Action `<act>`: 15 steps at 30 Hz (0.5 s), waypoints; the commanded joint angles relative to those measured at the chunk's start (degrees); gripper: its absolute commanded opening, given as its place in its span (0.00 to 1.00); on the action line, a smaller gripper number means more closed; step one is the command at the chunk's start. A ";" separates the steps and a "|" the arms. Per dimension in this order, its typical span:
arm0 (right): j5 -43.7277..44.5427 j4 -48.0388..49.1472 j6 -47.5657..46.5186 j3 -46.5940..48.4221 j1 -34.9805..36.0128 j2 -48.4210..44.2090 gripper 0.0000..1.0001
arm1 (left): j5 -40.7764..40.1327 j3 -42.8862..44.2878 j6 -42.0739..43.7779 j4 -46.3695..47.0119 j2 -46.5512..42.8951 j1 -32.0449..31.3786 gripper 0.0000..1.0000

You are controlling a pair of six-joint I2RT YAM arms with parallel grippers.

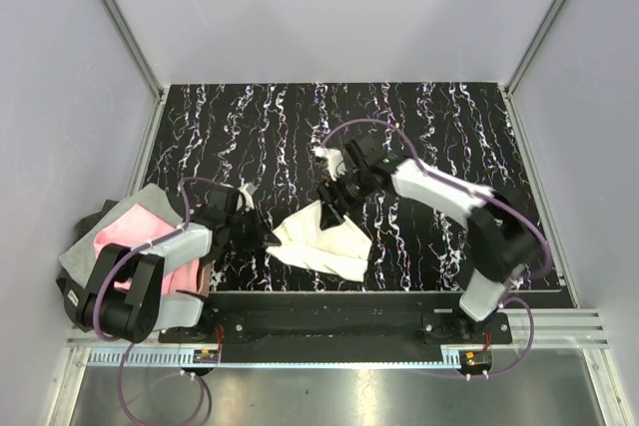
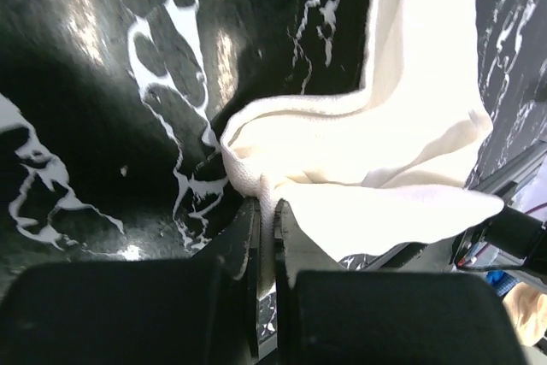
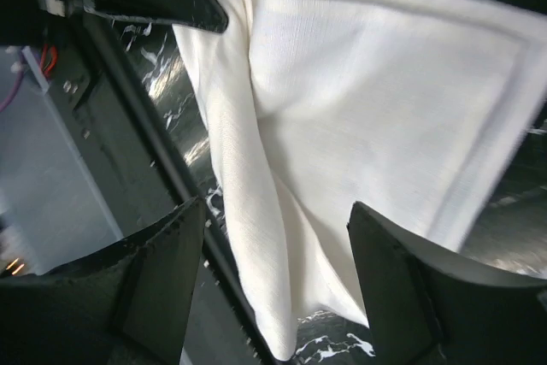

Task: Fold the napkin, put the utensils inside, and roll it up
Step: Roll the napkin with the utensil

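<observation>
Two cloths lie in sight. Far left, a pink and grey cloth (image 1: 125, 231) is bunched at the left edge of the worktop (image 1: 449, 127), under the left arm. Just right of it, the left pincer (image 1: 262, 236) sits low over the black, white-veined worktop. Its jaws are together, clamped on the left corner of the napkin (image 1: 324, 241). Its wrist view shows the cream fabric (image 2: 385, 151) pinched between the closed fingers (image 2: 248, 245) and spreading away in loose folds. The napkin lies rumpled and partly doubled over close to the worktop's near edge, a little left of centre. At its far edge the right pincer (image 1: 332, 197) hovers with jaws well apart, gripping nothing. From that wrist the napkin (image 3: 367, 100) fills the gap between the two fingers (image 3: 162, 279), its hemmed border showing.
</observation>
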 commanded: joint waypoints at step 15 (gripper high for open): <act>42.97 16.16 1.40 -18.47 27.70 -17.48 0.81 | 0.51 17.77 8.19 -11.86 16.28 2.94 0.00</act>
